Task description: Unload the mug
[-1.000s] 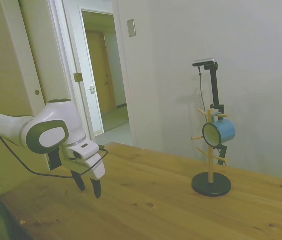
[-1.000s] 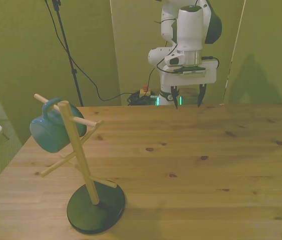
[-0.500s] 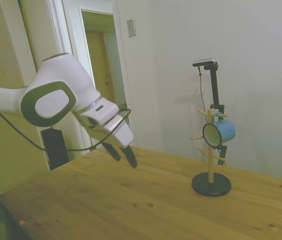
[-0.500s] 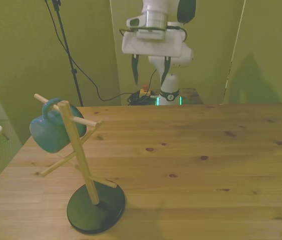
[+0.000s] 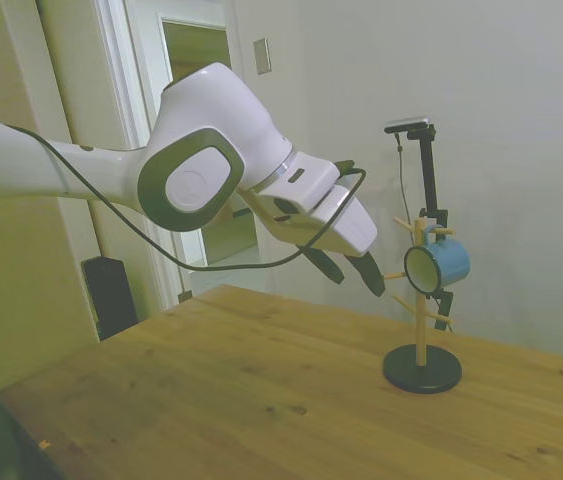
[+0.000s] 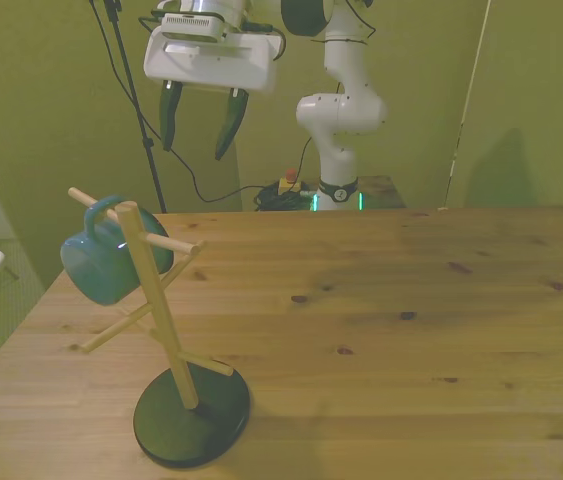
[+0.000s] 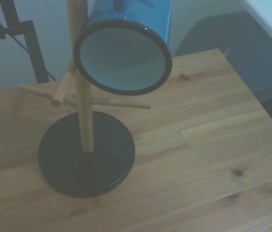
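A light-blue mug (image 5: 441,264) (image 6: 104,264) (image 7: 126,46) hangs by its handle on an upper peg of a wooden mug rack (image 5: 420,330) (image 6: 158,310) (image 7: 81,111) with a round black base. Its white inside faces the arm. My gripper (image 5: 351,270) (image 6: 197,118) hovers high above the table, open and empty, a short way from the rack and pointing toward the mug. In the wrist view the mug's mouth and the rack's base fill the picture.
The wooden table (image 5: 261,400) (image 6: 411,320) carries only the rack, near one corner. A doorway (image 5: 196,140) lies behind the arm in the side view. Cables (image 6: 176,160) hang behind the table's far edge.
The arm has risen from low over the table's far edge and swung toward the rack, to the front view's left. The gripper has stayed open. The mug has not moved.
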Action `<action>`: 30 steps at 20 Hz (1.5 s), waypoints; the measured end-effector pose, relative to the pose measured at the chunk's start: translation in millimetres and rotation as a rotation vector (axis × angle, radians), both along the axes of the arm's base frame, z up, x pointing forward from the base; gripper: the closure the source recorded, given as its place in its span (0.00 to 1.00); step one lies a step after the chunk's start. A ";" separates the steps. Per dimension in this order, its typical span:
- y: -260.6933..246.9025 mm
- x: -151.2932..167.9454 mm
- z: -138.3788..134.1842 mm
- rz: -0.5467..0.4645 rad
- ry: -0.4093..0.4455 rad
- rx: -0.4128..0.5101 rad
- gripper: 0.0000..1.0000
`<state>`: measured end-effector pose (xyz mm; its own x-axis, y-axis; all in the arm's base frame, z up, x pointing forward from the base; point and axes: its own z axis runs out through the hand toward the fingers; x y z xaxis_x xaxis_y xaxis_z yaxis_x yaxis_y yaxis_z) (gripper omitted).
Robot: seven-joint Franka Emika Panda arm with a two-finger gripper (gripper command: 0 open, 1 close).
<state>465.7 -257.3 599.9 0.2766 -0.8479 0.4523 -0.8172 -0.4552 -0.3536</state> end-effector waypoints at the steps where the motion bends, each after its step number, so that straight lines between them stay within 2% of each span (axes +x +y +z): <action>1: -0.3 0.6 0.7 0.000 -0.004 -0.002 0.00; 8: -36.1 31.9 -7.3 -0.045 -0.139 -0.070 0.00; 13: -58.3 57.3 -24.9 -0.088 -0.193 -0.051 0.00; 21: -69.4 94.1 -48.1 -0.108 -0.227 -0.041 0.00; 30: -74.6 116.9 -55.8 -0.115 -0.251 -0.057 0.00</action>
